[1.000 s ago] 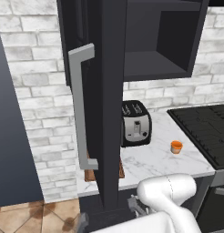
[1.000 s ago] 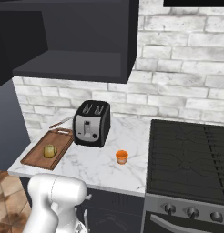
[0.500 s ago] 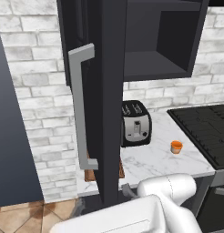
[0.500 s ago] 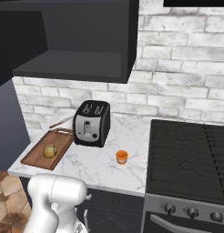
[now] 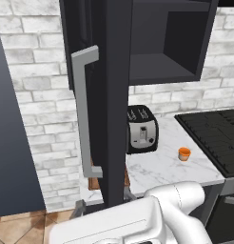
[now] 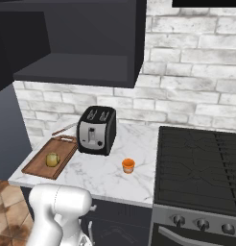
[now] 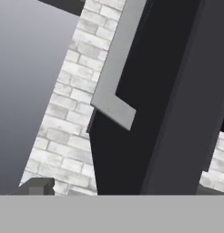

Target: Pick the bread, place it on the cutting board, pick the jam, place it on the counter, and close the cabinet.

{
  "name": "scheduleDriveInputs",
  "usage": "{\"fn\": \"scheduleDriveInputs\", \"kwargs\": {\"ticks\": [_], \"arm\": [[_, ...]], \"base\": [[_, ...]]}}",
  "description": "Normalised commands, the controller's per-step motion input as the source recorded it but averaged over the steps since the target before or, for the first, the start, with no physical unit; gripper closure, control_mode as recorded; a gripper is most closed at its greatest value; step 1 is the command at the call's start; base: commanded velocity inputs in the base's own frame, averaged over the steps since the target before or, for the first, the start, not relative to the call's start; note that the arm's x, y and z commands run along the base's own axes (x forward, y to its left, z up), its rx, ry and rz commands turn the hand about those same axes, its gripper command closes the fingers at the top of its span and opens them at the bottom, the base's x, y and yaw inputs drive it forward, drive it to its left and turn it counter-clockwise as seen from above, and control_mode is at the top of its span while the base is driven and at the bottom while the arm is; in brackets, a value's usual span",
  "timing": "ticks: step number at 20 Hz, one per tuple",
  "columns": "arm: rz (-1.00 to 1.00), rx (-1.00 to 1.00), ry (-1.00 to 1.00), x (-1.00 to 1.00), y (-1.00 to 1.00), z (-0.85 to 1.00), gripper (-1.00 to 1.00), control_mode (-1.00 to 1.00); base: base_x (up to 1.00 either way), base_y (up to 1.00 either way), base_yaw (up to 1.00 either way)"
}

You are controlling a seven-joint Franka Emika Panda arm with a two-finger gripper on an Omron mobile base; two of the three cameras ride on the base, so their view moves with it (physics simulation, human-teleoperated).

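1. The cabinet (image 5: pixel 166 43) hangs on the brick wall (image 6: pixel 196 91) above the counter (image 6: pixel 105 175); its door (image 5: pixel 114 95) stands open, swung out edge-on towards the left base camera, and the shelf inside shows dark.
2. That open door hides much of the counter's left end in the left base view; its long grey bar handle (image 5: pixel 85 114) runs down the outer face. In the hand view the same handle (image 7: pixel 116 68) slants across the dark door panel, close in front of the camera.
3. A dark panel (image 5: pixel 14 143) closes off the left side of the room, with brown floor tiles (image 5: pixel 14 228) at its foot.
4. The black stovetop (image 6: pixel 199 166) borders the counter on the right, with oven knobs (image 6: pixel 201 224) below it.
5. The white arm (image 5: pixel 152 219) lies low in front of the counter, reaching left below the door; its rounded joint (image 6: pixel 57 206) shows in the right base view.
6. The cutting board (image 6: pixel 52 156) lies at the counter's left end, just beside a black and silver toaster (image 6: pixel 97 129).
7. The bread (image 6: pixel 53 159) sits on the board.
8. The jam (image 6: pixel 128 166) stands on the marble, apart from the toaster and near the stovetop.
9. The gripper (image 7: pixel 118 189) has its jaws spread wide, holding nothing; one dark fingertip (image 7: pixel 38 185) shows at the lower left.
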Motion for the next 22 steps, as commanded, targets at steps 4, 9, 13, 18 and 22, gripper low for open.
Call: {"fn": "scheduleDriveInputs", "kwargs": {"ticks": [4, 9, 13, 18, 22], "arm": [[-0.01, 0.0, -0.07, 0.02, -0.02, -0.04, -1.0, -1.0], [-0.05, 0.0, -0.1, 0.0, -0.22, 0.0, -1.0, -1.0], [-0.07, 0.0, -0.12, 0.0, -0.35, 0.0, -1.0, -1.0], [-0.07, 0.0, -0.12, 0.0, -0.38, 0.0, -1.0, -1.0], [-0.06, 0.0, -0.11, 0.0, -0.39, 0.0, -1.0, -1.0]], "base": [[0.0, 0.0, 0.0], [0.0, 0.0, 0.0], [0.0, 0.0, 0.0], [0.0, 0.0, 0.0], [0.0, 0.0, 0.0]]}}
